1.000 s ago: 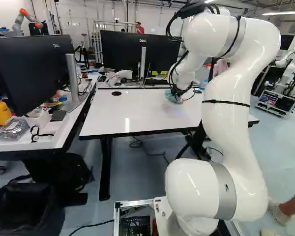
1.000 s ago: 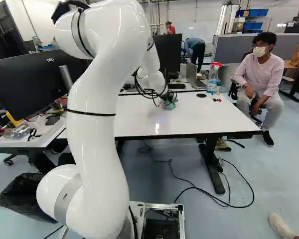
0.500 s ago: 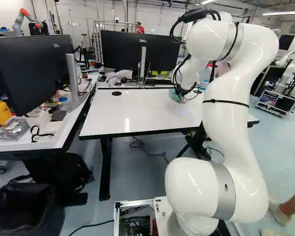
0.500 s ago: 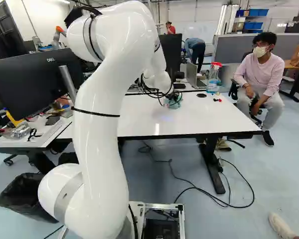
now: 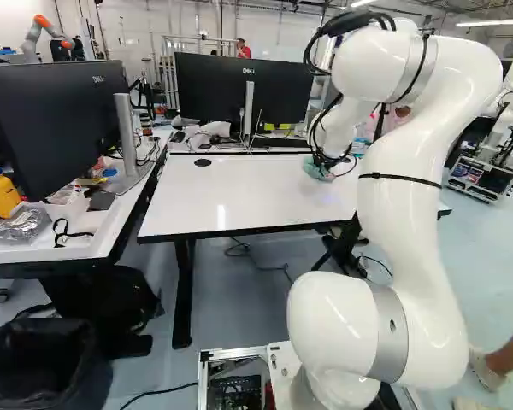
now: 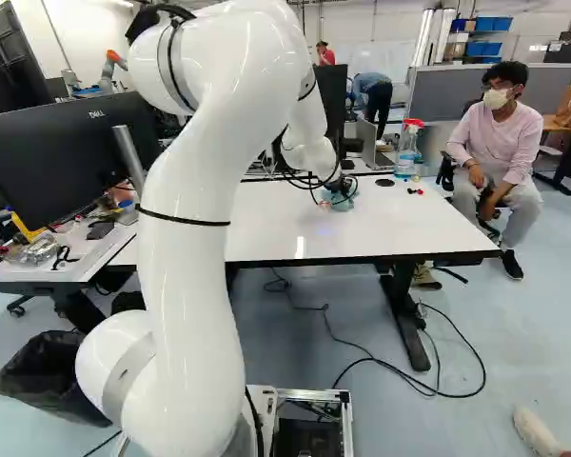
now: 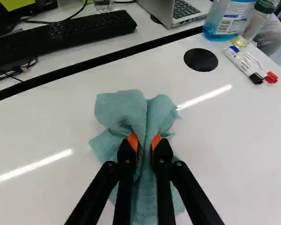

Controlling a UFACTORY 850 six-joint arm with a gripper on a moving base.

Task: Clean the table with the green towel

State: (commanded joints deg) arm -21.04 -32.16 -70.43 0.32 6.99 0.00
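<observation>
White arm rising right of middle in the left base view, reaching over the white tabletop. Dark monitor standing at upper left there, bearing brand print. Green towel lying toward the tabletop's far side, right of middle in the right base view, seemingly touching the surface. Its long axis is running with the fingers: bunched folds spreading just ahead of the tips, tail trailing beneath. Fingers are pinching the cloth from two sides, standing narrow around it. Spray bottle standing beyond the towel, carrying a label with a barcode. Marker pens lying near it, showing small print. Wiping is probably under way; the next stroke is likely needing level pressure, cloth leading, pens being avoided.
</observation>
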